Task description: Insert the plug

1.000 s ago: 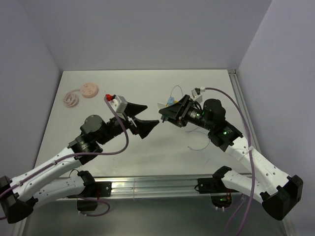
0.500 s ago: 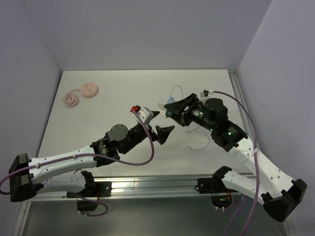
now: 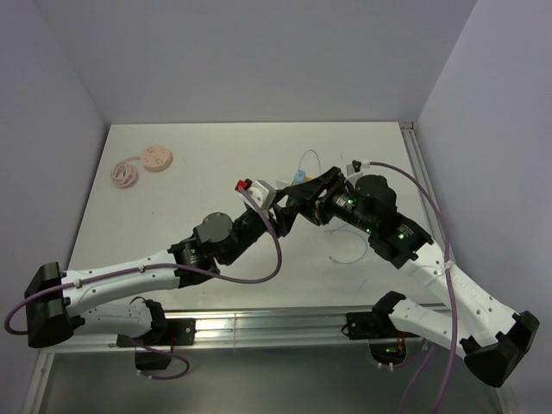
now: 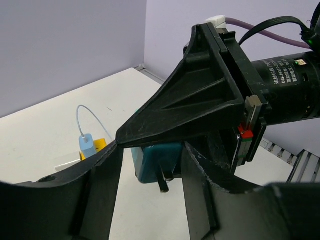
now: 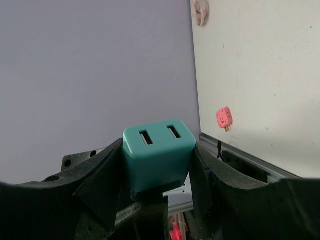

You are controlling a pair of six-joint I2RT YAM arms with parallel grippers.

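Smooth teal plastic plug [image 5: 159, 156] with a slight sheen, matt white table [image 3: 216, 164], silvery metal rail [image 3: 259, 324]

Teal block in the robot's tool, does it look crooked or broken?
A little crooked, not broken. The teal block looks slightly twisted in the right tool, with its metal prongs bare. The open left tool is crowded close around it, which looks odd too.

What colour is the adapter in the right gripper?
Teal; the adapter shows best in the right wrist view.
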